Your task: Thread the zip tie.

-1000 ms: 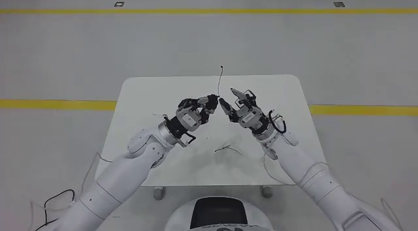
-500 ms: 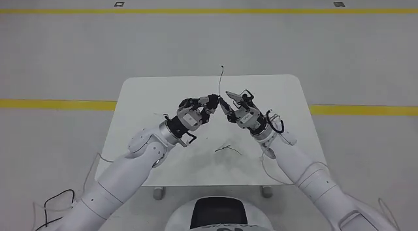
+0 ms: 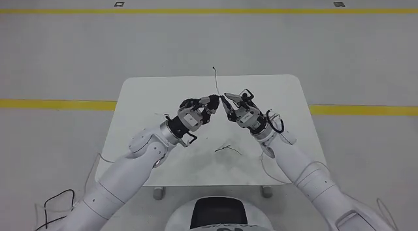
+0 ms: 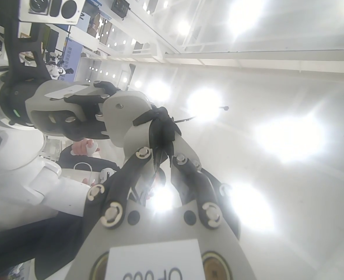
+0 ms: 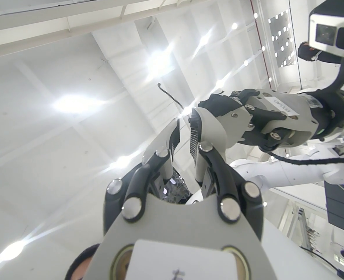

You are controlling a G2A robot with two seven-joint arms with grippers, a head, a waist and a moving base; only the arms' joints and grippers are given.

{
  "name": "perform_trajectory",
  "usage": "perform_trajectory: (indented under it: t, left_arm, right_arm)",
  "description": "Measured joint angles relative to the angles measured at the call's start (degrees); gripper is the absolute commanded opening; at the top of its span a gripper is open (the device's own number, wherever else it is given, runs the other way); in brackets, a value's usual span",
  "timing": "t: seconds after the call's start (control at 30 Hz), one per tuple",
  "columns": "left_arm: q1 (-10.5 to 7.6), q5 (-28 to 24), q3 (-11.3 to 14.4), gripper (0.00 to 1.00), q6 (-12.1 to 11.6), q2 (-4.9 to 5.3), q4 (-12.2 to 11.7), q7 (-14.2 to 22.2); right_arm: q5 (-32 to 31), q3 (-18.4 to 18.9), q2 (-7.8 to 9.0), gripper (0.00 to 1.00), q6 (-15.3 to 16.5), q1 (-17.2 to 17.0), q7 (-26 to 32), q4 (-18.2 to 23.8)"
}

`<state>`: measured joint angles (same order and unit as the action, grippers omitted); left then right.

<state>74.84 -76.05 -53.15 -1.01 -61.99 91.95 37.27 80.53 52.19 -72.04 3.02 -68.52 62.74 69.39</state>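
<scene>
Holding arm: your left gripper has its fingers pinched shut on the thin black plastic zip tie, which is lifted clear of the white rectangular surface.
Zip tie: it is gripped near one end. The free length stands up and away from the robot, with a small knob at its far tip. I judge it is held in open air so that the other arm can get at it from the side.
Receiving arm: your right gripper sits tip to tip with the left one. Its fingers are narrowly parted and clamp nothing.
Reason for closeness: threading needs both ends under control, so the right fingers look placed to take the strap just beside the left pinch.
Top view: this gives the layout that the wrist cameras lack. Both grippers meet over the middle of the surface, and a second thin black strap lies loose nearer the robot, well apart from the held one.
Left wrist view: this shows the closed pinch and the strap leaving it, which can also be made out from above.
Right wrist view: this shows the slim gap between the ribbed pads. Glare hides whether the strap already lies in that gap, so I cannot tell.
Stage: by my reading, you are at the handover and nothing has been threaded yet.
</scene>
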Motion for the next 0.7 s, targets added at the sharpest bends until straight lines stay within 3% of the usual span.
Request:
perform_trajectory:
  t: [0.6, 0.7]
  left_arm:
    - [0.24, 1.3, -0.8, 0.00, 1.0, -0.94, -0.4, 0.5]
    - [0.32, 1.6, -0.9, 0.00, 1.3, -1.07, -0.4, 0.5]
  right_arm:
    - [-2.4, 1.7, -1.28, 0.05, -1.8, -0.1, 0.9, -0.8]
    - [-2.9, 2.0, -1.45, 0.00, -2.0, -0.2, 1.0, -0.9]
